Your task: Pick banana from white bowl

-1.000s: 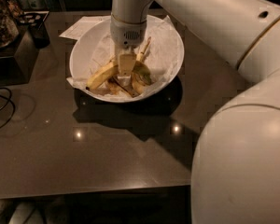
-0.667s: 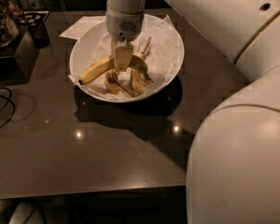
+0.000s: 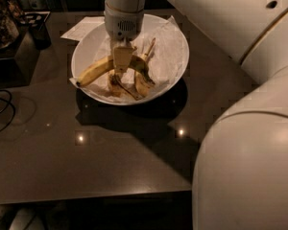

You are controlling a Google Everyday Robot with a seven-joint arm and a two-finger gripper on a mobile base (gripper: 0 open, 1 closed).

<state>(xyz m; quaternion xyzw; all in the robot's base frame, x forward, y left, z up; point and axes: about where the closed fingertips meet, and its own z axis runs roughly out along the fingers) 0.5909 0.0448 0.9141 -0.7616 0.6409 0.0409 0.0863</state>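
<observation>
Hand (image 3: 121, 67) at banana (image 3: 93, 71) — inside white bowl (image 3: 178, 42)

- banana (image 3: 93, 71): yellow, dark tip
- white bowl (image 3: 180, 56): white, with white paper (image 3: 165, 42)
- gripper (image 3: 121, 65), in the bowl at the banana: cream-white
- desk (image 3: 110, 162): dark brown

1. The claw (image 3: 121, 67) has drifted a little leftward and now sits over the left-centre of the white bowl (image 3: 82, 51), upper middle of the frame.
2. The banana (image 3: 93, 72) has swung left, so its dark tip now reaches the bowl's left rim.
</observation>
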